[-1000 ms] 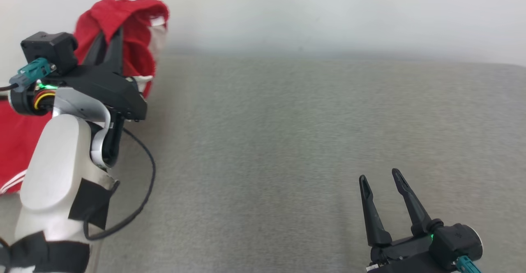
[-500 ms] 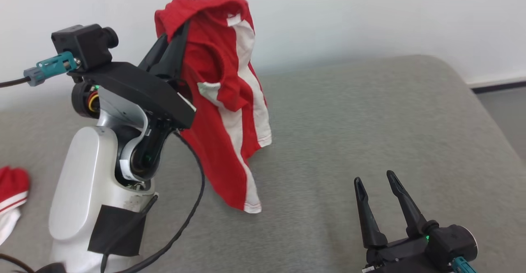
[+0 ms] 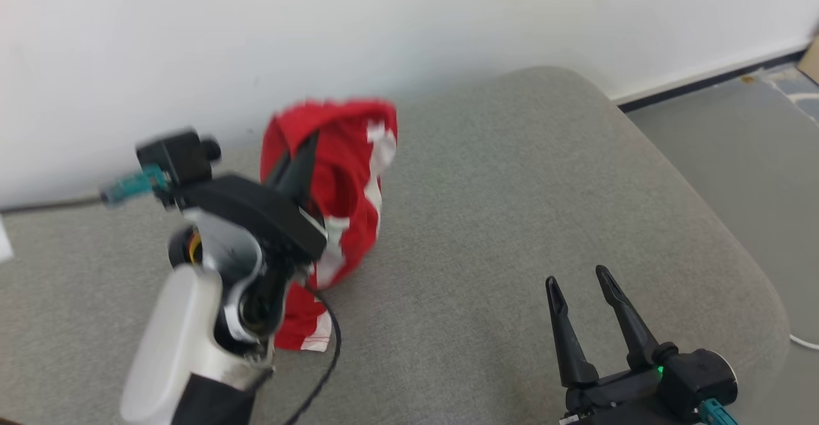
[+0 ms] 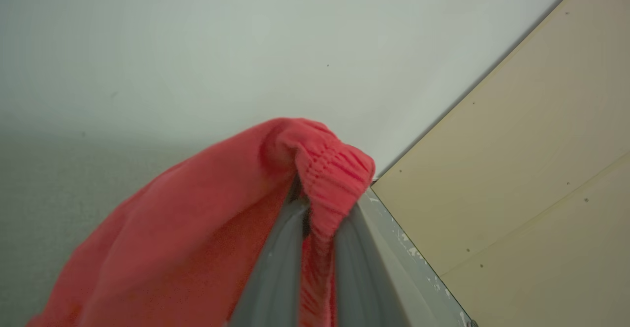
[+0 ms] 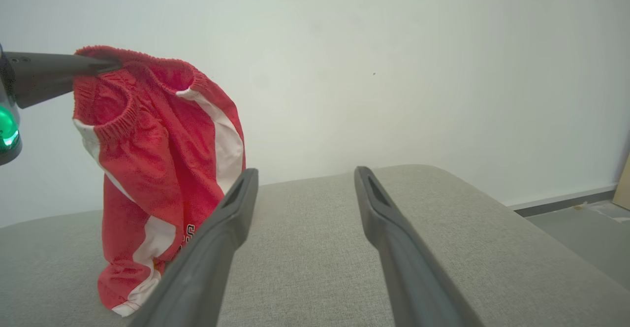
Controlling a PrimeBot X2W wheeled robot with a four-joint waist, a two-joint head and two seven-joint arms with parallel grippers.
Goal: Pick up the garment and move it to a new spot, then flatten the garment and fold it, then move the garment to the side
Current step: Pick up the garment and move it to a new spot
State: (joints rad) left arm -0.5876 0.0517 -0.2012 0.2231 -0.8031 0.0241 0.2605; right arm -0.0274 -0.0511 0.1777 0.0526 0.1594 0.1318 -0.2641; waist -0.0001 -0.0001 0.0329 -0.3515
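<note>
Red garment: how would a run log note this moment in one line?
step: move red garment | left jaws: shut on its waistband, raised | hem: on grey cushion | right jaws: open, empty

A grey fabric cushion [image 3: 512, 188] meets a white wall [image 3: 384, 22] at twelve o'clock; grey floor [image 3: 736, 130] lies at two o'clock.

Soft red knit cloth with white stripes for the shorts [image 5: 162, 145], ribbed at the elastic waistband [image 4: 334, 169]. Coarse, matt grey woven fabric over the cushion [image 3: 512, 188]. Matt dark plastic on the right pincer [image 3: 576, 276]; glossy white shell on the left forearm [image 3: 166, 335].
</note>
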